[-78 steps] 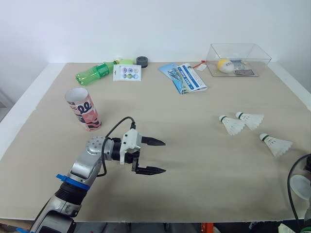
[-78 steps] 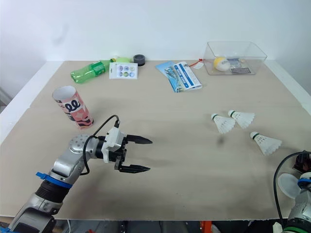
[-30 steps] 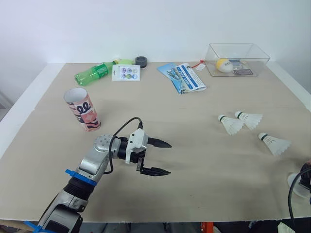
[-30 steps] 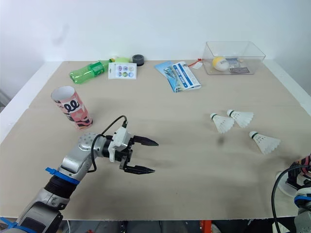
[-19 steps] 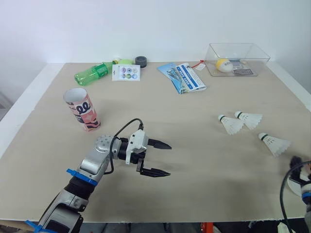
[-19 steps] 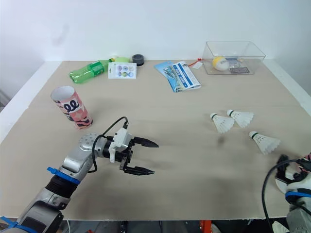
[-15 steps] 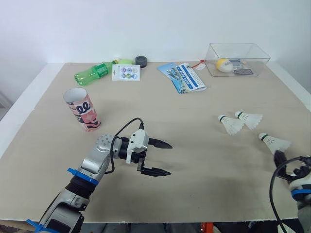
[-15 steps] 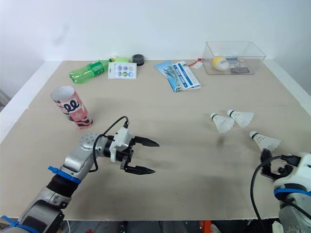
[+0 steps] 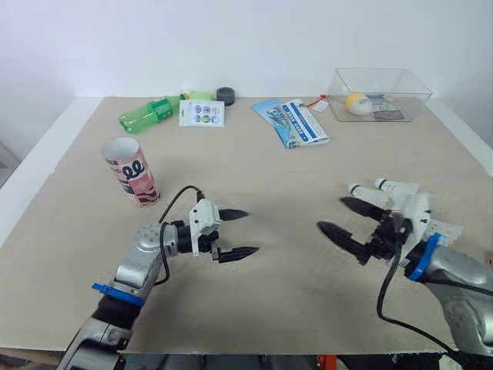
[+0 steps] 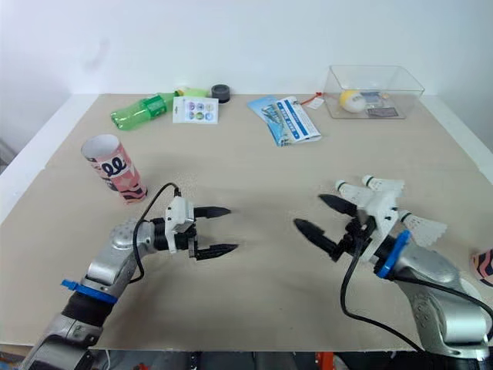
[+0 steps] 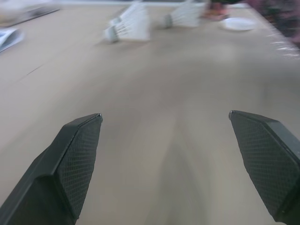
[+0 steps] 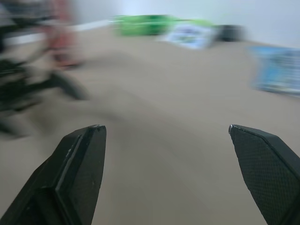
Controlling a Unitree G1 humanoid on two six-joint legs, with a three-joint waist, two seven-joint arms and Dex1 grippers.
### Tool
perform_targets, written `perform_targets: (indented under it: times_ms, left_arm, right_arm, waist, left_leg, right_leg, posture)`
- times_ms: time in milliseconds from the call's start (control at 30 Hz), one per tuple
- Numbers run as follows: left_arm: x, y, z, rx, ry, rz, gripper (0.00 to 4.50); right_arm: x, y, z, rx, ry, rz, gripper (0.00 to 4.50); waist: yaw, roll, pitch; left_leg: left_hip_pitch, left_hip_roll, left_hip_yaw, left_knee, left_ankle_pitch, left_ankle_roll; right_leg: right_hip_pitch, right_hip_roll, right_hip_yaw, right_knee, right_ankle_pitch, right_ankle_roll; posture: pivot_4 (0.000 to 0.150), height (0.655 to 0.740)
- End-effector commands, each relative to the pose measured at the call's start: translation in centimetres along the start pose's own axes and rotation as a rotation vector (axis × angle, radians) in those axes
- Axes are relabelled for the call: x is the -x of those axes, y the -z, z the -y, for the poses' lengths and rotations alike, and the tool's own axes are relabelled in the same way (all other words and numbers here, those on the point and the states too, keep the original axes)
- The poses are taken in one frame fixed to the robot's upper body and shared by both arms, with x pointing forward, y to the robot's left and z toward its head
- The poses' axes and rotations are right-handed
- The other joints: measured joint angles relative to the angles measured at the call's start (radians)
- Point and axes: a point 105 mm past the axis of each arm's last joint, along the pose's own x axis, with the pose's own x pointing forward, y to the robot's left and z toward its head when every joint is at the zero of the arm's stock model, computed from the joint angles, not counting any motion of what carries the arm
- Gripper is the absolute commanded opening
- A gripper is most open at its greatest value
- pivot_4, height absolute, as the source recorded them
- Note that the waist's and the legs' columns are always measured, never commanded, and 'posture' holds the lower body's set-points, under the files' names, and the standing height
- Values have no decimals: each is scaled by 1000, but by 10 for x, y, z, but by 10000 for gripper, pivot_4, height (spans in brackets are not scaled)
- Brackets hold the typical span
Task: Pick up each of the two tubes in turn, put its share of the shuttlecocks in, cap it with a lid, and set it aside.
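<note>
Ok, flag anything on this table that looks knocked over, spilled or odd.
Only the green bottle lies on its side, near the far edge. The shuttlecocks lie loose, not yet packed, and the pink tube stands on end. Nothing looks spilled or damaged.

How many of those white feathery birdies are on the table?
3. Two lie side by side just beyond the right gripper, the left shuttlecock and the right shuttlecock; the third shuttlecock lies nearer the table's right edge. The gripper may hide more.
</note>
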Motion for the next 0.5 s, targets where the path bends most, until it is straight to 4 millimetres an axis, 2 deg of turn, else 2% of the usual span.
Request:
perform_targets:
  times_ms: [33,167,300,400,500]
  left_arm:
    - [6,-12,-6,-32,-119,25,45000]
    - [19,-11,-14,-31,-298,29,45000]
    - [31,-15,-22,-18,-481,56,45000]
    - [52,-11,-25,8,-685,51,45000]
    - [82,-10,-24,20,-934,43,45000]
  right_arm:
    - [-18,-5,-12,49,-190,26,44885]
    - [-52,-1,-22,80,-405,35,44885]
    - [-80,1,-25,104,-520,36,44885]
    - [-98,-1,-26,131,-585,46,44885]
    - [-113,-10,-27,125,-596,83,44885]
  waist:
    - [-2,-1,1]
    - [-8,-4,3]
    - [-10,-5,3]
    - [-8,-6,4]
    - [-13,-6,4]
  left_leg:
    - [0,0,0,0,0,0]
    - [2,1,1,0,0,0]
    - [3,2,0,1,1,0]
    - [2,2,0,1,1,-1]
    - [1,3,1,0,0,-3]
  right_leg:
    - [0,0,0,0,0,0]
    - [0,0,0,0,2,-3]
    - [1,2,0,0,4,-3]
    - [1,2,0,0,5,2]
    - [0,1,0,0,4,2]
  posture:
    - [1500,7400]
    - [1500,7400]
    - [1500,7400]
    - [1500,7400]
    - [1500,7400]
